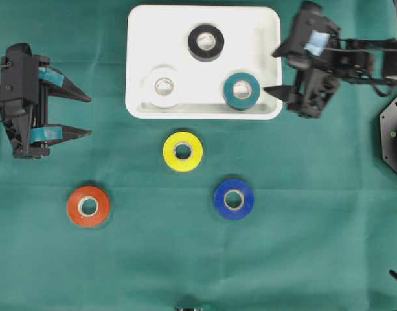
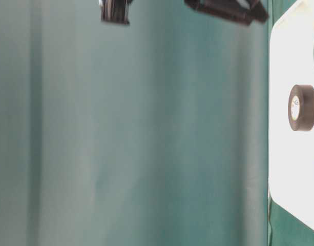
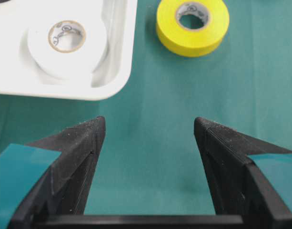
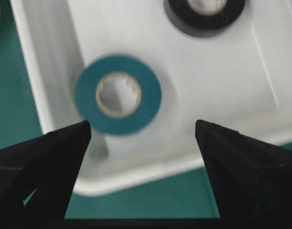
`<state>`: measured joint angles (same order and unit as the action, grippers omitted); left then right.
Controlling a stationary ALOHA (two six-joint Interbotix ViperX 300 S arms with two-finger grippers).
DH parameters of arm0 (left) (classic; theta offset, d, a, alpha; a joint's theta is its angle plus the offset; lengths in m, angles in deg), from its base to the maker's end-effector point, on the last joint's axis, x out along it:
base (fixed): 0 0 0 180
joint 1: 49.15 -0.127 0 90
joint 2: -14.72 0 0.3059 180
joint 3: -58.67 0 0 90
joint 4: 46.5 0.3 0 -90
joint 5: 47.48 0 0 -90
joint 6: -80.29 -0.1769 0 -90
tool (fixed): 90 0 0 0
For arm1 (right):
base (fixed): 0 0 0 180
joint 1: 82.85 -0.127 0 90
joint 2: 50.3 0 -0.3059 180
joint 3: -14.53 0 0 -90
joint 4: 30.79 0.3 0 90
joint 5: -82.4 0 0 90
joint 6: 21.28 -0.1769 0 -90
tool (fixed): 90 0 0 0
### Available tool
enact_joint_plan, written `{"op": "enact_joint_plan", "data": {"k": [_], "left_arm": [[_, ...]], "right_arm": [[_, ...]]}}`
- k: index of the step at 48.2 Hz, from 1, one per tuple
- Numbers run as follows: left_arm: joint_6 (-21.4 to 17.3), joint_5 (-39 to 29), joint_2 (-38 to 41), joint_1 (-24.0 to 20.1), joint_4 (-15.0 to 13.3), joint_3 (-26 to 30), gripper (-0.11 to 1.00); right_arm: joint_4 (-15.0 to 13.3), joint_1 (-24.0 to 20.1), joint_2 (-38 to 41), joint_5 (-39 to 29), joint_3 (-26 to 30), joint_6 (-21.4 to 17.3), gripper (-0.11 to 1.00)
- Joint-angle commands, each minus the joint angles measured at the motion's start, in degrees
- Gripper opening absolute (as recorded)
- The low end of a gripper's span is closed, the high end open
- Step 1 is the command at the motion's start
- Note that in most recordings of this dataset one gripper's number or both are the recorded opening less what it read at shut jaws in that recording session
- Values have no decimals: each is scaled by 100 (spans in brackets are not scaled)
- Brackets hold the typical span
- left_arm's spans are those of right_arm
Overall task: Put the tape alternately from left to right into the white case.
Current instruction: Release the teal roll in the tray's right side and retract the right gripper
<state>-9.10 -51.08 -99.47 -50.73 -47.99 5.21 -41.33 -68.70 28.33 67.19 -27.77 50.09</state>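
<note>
1. The white case [image 1: 266, 29] lies at the far middle of the green cloth [image 1: 302, 214], long side running left to right.
2. Three rolls lie flat inside the case. The black roll [image 1: 206, 43] sits toward the far rim at mid-width. The white roll [image 1: 163, 86] sits at the near left. The teal roll [image 1: 241, 91] sits at the near right, close to the near rim.
3. Three rolls lie flat on the cloth outside the case. The yellow roll [image 1: 182, 151] is just near of the case's near rim, at mid-width. The blue roll [image 1: 234, 199] is nearer and to the right of the yellow one. The red-orange roll [image 1: 88, 206] is at the near left, well apart from the others.
4. The left gripper [image 1: 81, 115] hovers at the left edge, level with the case's near rim. Its fingers are spread apart and hold nothing. Its wrist view shows bare cloth between the fingertips, with the white roll and the yellow roll farther ahead.
5. The right gripper [image 1: 274, 72] is just beside the case's right end. Its fingers are spread apart and empty. Its wrist view shows the teal roll in the case ahead of the fingertips, slightly blurred.
6. The table-level view shows cloth, part of the case and the black roll.
</note>
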Motion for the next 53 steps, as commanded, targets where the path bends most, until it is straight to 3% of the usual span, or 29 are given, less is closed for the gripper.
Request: {"op": "enact_joint_plan", "data": {"k": [1,22,45,53], "left_arm": [[0,53,-26,9,-9,62,73],[-9,53,-26,9,-9,35,73],[-9,53,-26,18,-9,62,73],[-9,53,-26,475,-9,88,73]], "right_arm": [[-9,-9,-448,202,-255,-18,65],[-9,-158,-2558,1441,-1907,53,64],[-281,-202,-2742,1635,-2101,9,64],[-290,-211,-2751,1688,-2118,18,64]]}}
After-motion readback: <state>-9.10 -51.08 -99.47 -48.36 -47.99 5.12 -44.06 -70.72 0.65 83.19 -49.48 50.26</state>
